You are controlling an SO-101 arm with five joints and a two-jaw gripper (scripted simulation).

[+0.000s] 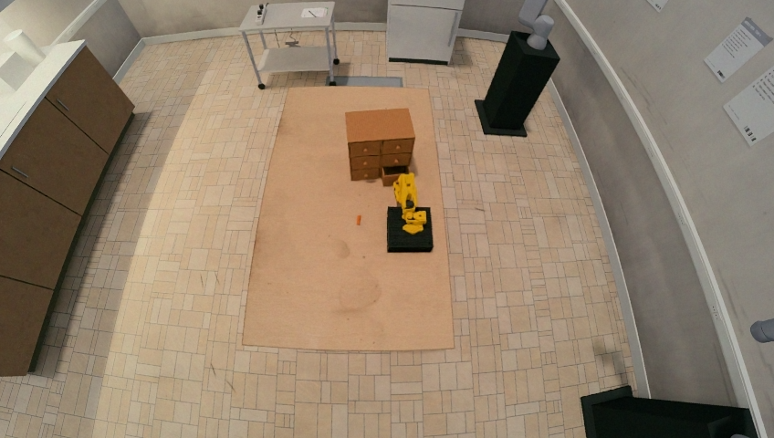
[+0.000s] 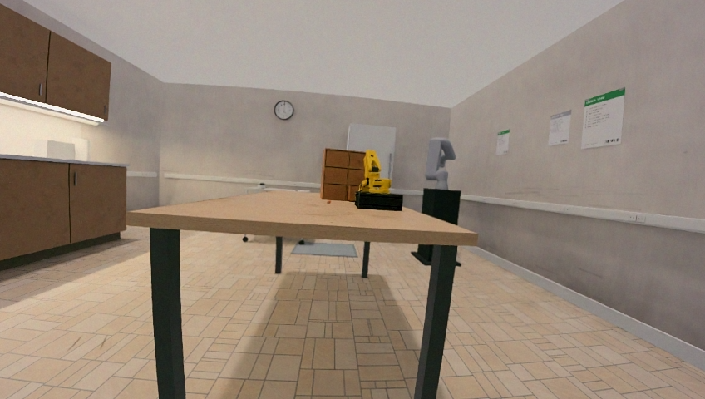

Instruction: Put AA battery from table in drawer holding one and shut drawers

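A small brown chest of drawers stands on the table, with two columns of three drawers. Its bottom right drawer is pulled out a little; the others are shut. My yellow arm rises from a black base and reaches to this drawer. My gripper is at the drawer's front, shut on its knob, which the arm hides. The orange AA battery lies on the table, left of the base. The arm also shows in front of the chest in the side view.
The table's right edge runs close to the base. Off the table stand a white cart, a white cabinet and a black pedestal with a grey arm.
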